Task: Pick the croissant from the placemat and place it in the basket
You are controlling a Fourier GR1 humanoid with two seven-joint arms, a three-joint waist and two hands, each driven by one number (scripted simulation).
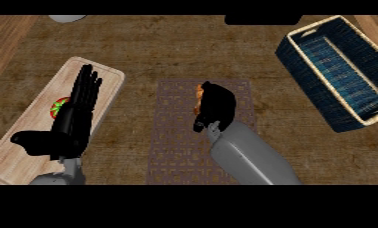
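grasping step: right hand (215, 104) curled over croissant (199, 92) on placemat (171, 137), mostly hiding it. close fully round it before lifting, then carry right to basket (310, 54). left hand (77, 107) flat, released, over cutting board (29, 142).

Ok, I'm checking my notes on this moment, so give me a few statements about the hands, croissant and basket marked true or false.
1. The right hand is curled over the croissant on the placemat. True.
2. The croissant lies in the basket. False: it is on the placemat, under the hand.
3. The left hand is open above the cutting board. True.
4. The basket stands left of the placemat. False: it stands to the right.
5. The left hand holds the tomato. False: its fingers are straight.
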